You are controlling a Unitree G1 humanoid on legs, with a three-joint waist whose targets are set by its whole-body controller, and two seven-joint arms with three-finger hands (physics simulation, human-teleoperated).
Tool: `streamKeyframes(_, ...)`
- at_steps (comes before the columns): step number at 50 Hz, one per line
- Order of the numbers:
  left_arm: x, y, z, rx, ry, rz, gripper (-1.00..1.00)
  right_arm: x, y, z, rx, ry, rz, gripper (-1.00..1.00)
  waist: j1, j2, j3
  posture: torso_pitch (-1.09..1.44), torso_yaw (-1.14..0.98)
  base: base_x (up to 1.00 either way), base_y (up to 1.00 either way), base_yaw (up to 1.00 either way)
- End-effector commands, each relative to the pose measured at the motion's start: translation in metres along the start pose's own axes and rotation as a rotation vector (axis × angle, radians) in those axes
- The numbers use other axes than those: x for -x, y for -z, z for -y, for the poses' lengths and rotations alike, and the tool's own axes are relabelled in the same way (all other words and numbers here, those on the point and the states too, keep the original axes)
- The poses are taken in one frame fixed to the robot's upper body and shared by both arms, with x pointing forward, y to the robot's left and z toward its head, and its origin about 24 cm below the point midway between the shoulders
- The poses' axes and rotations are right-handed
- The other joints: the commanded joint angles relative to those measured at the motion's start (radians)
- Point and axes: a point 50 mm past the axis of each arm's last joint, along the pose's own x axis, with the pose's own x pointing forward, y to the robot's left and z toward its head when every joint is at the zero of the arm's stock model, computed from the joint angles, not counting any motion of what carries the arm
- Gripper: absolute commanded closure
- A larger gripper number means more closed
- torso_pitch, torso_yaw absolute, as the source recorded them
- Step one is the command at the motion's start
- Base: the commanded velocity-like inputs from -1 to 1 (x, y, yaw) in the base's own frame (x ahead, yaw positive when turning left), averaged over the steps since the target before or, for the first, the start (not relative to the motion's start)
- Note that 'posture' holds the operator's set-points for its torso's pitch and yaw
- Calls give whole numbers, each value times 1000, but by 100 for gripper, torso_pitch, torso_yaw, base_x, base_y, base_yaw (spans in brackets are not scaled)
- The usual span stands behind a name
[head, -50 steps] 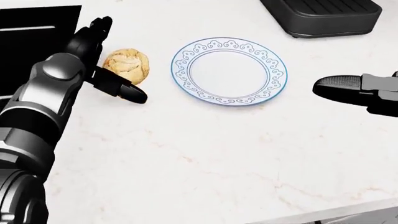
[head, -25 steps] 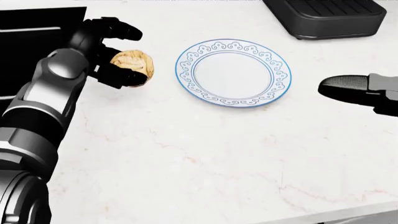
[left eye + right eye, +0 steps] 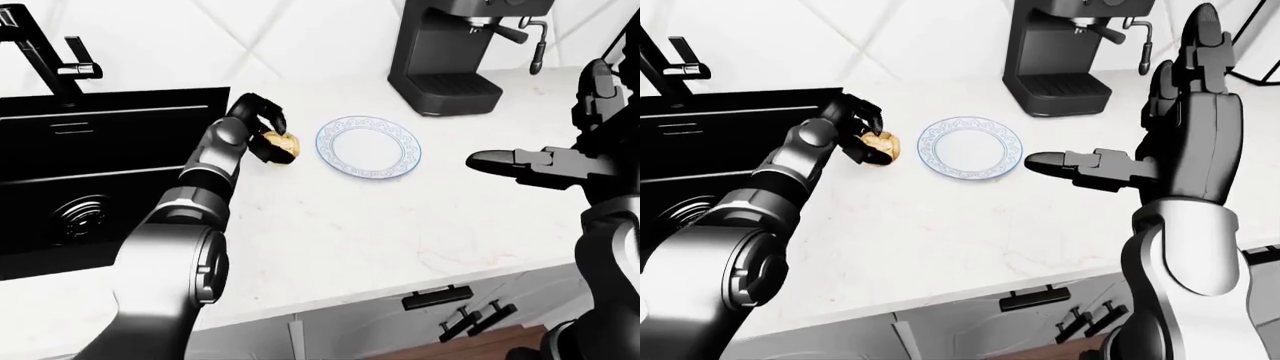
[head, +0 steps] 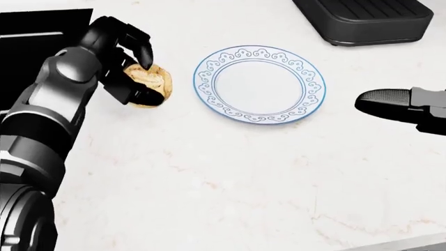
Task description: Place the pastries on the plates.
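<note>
A round golden pastry (image 4: 154,82) lies on the white marble counter just left of a white plate with a blue patterned rim (image 4: 259,85). My left hand (image 4: 136,70) has its black fingers curled over and under the pastry, closed round it. The plate holds nothing. My right hand (image 4: 404,107) hovers to the right of the plate, its fingers stretched out flat and holding nothing; in the right-eye view its upper fingers (image 3: 1200,45) point up.
A black sink (image 3: 90,165) with a black tap (image 3: 45,52) fills the left of the left-eye view. A black coffee machine (image 3: 455,52) stands above the plate. The counter edge (image 3: 420,289) and cabinet handles lie below.
My left hand's fingers, open beside the pastry a second ago, have closed round it. The pastry has shifted slightly. The right hand has barely moved.
</note>
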Motion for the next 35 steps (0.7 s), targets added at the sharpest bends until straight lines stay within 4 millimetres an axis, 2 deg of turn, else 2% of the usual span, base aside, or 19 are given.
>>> streamKeyframes(1, 3, -31, -19, 3, -60, 106, 100, 1, -11, 2, -3, 13, 69, -100, 0, -1, -28, 0, 0, 0, 0, 0)
streamKeyframes(14, 9, -57, -41, 43, -114, 164, 100, -2, -14, 3, -6, 14, 73, -100, -1, -2, -19, 0, 0, 0, 0, 0)
streamKeyframes(18, 11, -70, -46, 45, -119, 194, 100, -4, -18, 1, -9, 9, 82, -100, -2, -1, -18, 0, 0, 0, 0, 0)
streamKeyframes(27, 15, -89, -49, 37, -122, 243, 100, 0, -23, 11, -7, 29, 93, -100, -3, -7, -13, 0, -2, 0, 0, 0)
streamKeyframes(28, 16, -93, -50, 41, -133, 248, 100, 6, -25, 18, 2, 44, 98, -100, -4, -8, -12, 0, -3, 0, 0, 0)
streamKeyframes(35, 17, -97, -53, 37, -143, 252, 100, 10, -22, 22, -5, 54, 95, -100, -17, -14, -10, 0, -6, 0, 0, 0)
